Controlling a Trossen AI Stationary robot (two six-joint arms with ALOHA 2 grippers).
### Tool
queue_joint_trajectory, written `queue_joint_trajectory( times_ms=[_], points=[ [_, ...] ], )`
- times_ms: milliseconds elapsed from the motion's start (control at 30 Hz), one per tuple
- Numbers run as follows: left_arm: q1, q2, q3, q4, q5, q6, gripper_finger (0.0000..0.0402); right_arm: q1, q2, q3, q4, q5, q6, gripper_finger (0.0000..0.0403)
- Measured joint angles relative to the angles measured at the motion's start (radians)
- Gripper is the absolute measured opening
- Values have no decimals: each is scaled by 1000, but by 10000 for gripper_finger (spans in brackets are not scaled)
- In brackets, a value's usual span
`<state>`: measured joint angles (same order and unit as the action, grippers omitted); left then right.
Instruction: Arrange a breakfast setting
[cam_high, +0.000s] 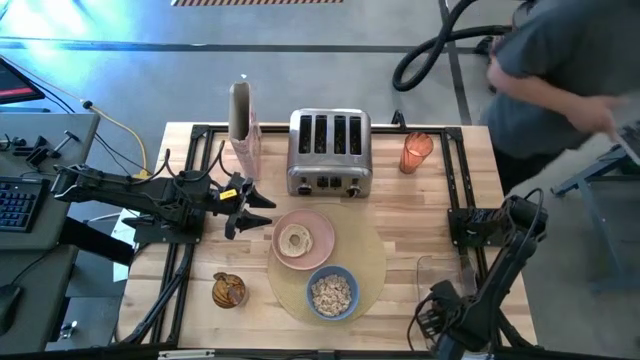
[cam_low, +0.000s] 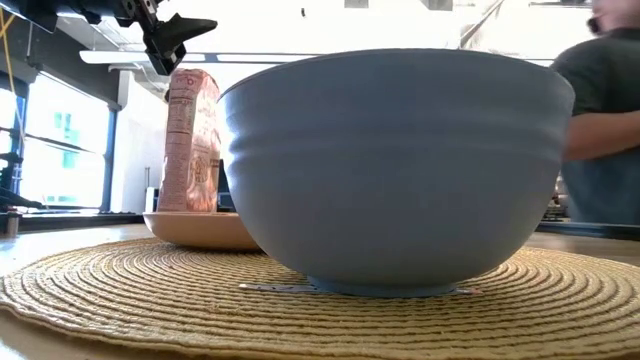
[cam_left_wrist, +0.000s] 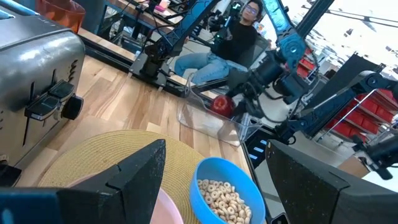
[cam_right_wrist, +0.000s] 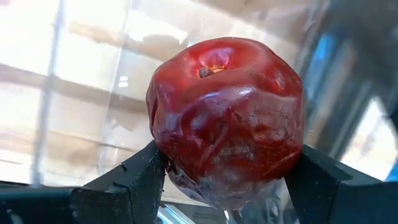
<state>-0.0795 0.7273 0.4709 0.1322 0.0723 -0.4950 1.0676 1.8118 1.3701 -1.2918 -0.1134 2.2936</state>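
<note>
A round tan placemat (cam_high: 372, 262) lies at the table's middle. On it stand a pink plate (cam_high: 318, 228) bearing a bagel half (cam_high: 296, 240), and a blue bowl (cam_high: 332, 293) of cereal (cam_left_wrist: 221, 194). My left gripper (cam_high: 250, 205) hangs open and empty just left of the plate; it also shows in the left wrist view (cam_left_wrist: 216, 149). My right gripper (cam_high: 432, 318), near the front right edge, is shut on a red fruit (cam_right_wrist: 227, 118) at a clear plastic container (cam_left_wrist: 208, 119). The fruit also shows in the left wrist view (cam_left_wrist: 222, 104). My right gripper pinches the red fruit between its two fingers, on two opposite sides of its lower body (cam_right_wrist: 163, 163). The fruit's stem dimple (cam_right_wrist: 208, 70) faces the wrist camera. Clear plastic shows right behind it; whether the fruit rests on anything I cannot tell.
A four-slot steel toaster (cam_high: 330, 152) stands behind the plate, an orange cup (cam_high: 416, 152) to its right and a cereal box (cam_high: 243, 125) to its left. A small brown round thing (cam_high: 228, 290) sits at the front left. A person (cam_high: 560, 80) stands beyond the far right corner.
</note>
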Motion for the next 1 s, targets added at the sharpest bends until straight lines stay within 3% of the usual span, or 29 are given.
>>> queue_joint_trajectory(
  times_ms=[333, 533, 1000],
  points=[
    [0, 0, 0, 0, 0, -1, 266, -11, -3, 225, -284, 149, 4, 245],
    [0, 0, 0, 0, 0, 0, 266, -50, -48, 266, -277, 372, -52, 246],
    [0, 0, 0, 0, 0, -1, 266, -252, -156, 266, -278, 643, -429, 244]
  ],
)
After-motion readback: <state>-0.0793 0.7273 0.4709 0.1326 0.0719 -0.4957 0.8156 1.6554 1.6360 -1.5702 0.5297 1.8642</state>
